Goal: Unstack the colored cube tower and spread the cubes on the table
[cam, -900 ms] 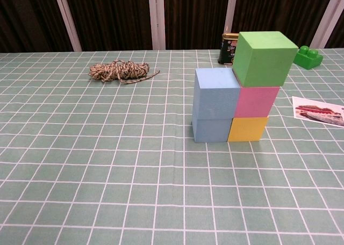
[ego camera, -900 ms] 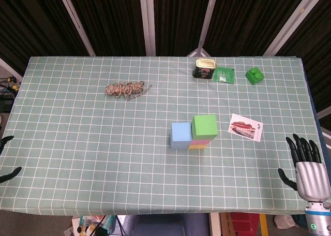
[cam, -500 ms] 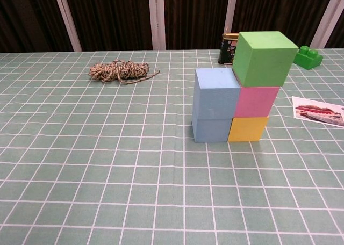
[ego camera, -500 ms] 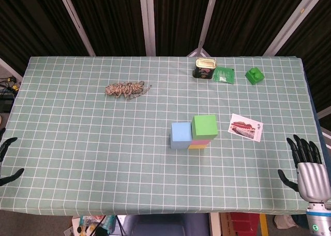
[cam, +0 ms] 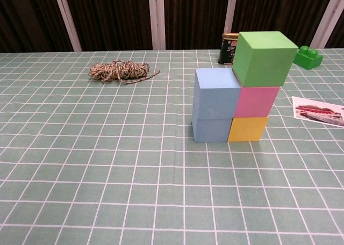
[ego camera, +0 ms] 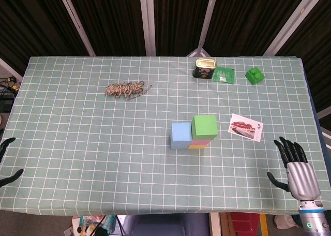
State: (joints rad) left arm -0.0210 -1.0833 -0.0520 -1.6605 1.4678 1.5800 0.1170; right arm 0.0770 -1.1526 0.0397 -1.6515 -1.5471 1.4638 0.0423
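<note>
A cube tower stands mid-table: a green cube sits on a pink cube, which rests on a yellow cube. Beside them is a stack of two blue cubes. My right hand hovers open over the table's front right corner, fingers spread, well right of the tower. Only dark fingertips of my left hand show at the left edge, spread apart and holding nothing. Neither hand appears in the chest view.
A bundle of twine lies at the back left. A tin can, a green packet and a green toy brick sit along the back right. A picture card lies right of the tower.
My right hand has shifted left, further in over the table corner. The left fingertips have moved slightly. The cubes have not moved.
</note>
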